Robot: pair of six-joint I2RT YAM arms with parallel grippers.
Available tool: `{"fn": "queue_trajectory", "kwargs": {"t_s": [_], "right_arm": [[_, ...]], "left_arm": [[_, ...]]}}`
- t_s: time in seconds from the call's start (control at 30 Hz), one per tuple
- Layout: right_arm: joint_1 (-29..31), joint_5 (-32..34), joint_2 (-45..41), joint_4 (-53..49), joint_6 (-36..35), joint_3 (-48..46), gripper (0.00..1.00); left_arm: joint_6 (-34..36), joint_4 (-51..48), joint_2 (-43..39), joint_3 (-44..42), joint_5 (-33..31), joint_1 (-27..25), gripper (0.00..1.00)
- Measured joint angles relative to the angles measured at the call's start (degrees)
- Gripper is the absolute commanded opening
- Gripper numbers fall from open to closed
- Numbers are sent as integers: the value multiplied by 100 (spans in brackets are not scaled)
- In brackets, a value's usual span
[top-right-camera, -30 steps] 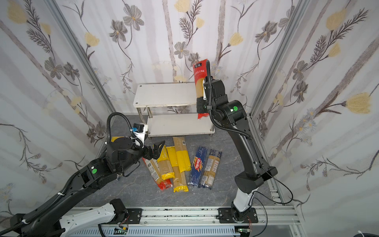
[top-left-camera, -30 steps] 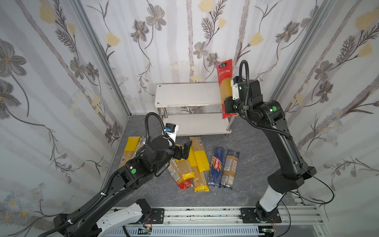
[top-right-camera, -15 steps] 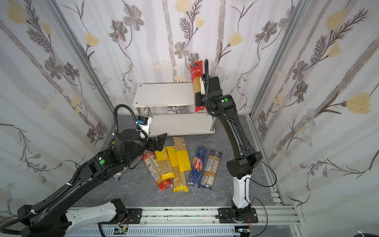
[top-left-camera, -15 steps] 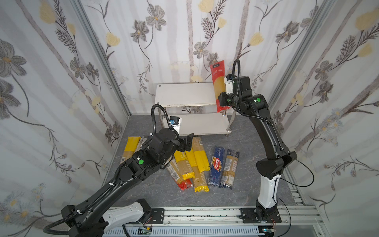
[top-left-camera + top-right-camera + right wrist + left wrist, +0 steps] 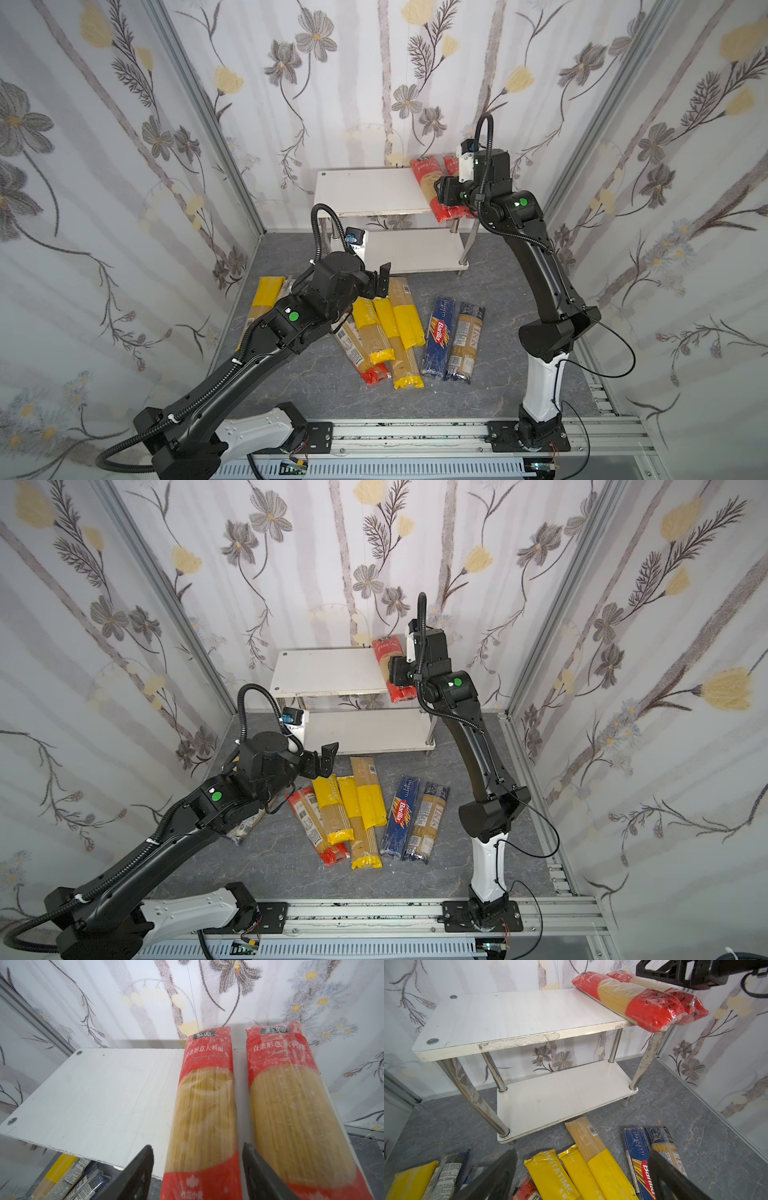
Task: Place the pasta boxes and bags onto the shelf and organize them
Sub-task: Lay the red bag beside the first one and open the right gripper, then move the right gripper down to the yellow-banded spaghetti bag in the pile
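Note:
The shelf stands at the back wall, its lower board bare. Two red-ended spaghetti bags lie side by side on the right end of its top board. My right gripper is open around the near end of the left bag, with a gap on each side; the other bag lies just outside it. My left gripper hangs open and empty above the floor packs: yellow-ended bags, the dark-blue Barilla box and a blue-ended bag.
Another yellow pack lies left of my left arm, partly hidden by it. Floral walls close in three sides. A metal rail runs along the front. Chrome legs hold up the shelf boards.
My right gripper has swung the red-ended bag from upright down flat onto the top board and opened off it. My left arm has shifted a little toward the shelf.

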Motion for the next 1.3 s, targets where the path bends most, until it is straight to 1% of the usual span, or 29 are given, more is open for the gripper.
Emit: {"fn": "queue_trajectory", "kwargs": {"t_s": [0.33,0.47,0.6,0.7,0.83,0.97,1.07,1.3], "right_arm": [[190,304,-667,-133,90,9,72],[538,621,-890,-402,107,-15,72],[999,1016,-1204,-658,103,-411,72],[1351,1270,-1646,-765,153,-1071,72],[1735,1541,-2509,-662,459,-2426,72],[2166,1650,-3650,-358,973,-4210,72],[2535,1808,-4352,-101,1436,-5296,72],[3281,1934,-5329,188,2424,-7147,72]], "left_arm": [[-96,4,-634,-365,144,17,100],[-262,4,-1091,-693,214,22,100],[-516,0,-1617,-1086,339,22,100],[-761,-2,-2020,-1381,468,22,100],[-1086,-4,-2529,-1779,619,22,100],[-1412,-13,-2894,-2111,767,22,100],[-1672,-42,-3064,-2378,973,20,100],[-2269,-210,-3532,-2997,1340,11,100]]}}
